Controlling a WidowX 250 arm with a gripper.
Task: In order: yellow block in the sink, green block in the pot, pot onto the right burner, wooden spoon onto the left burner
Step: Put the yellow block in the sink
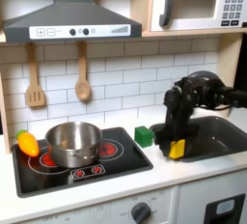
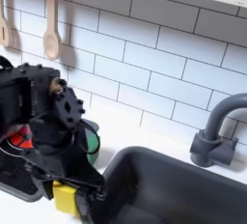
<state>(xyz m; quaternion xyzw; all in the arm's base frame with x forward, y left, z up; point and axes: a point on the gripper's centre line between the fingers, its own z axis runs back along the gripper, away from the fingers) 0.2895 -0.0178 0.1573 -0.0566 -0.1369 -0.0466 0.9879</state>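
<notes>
My black gripper (image 1: 178,143) (image 2: 69,185) is shut on the yellow block (image 1: 178,151) (image 2: 65,199), holding it at the left end of the dark sink (image 1: 220,139) (image 2: 164,184). The green block (image 1: 144,136) (image 2: 93,143) sits on the white counter between stove and sink, partly behind the arm in the second exterior view. On the cooktop's left half in the first exterior view stands the steel pot (image 1: 72,143). The wooden spoon (image 1: 83,73) (image 2: 51,27) hangs on the tiled wall (image 1: 125,69) (image 2: 154,54).
A slotted wooden spatula (image 1: 35,81) hangs left of the spoon. An orange-yellow toy vegetable (image 1: 27,144) lies by the pot on the black stove (image 1: 106,170). A red burner ring (image 1: 109,149) shows right of the pot. The dark faucet (image 2: 217,126) rises behind the sink.
</notes>
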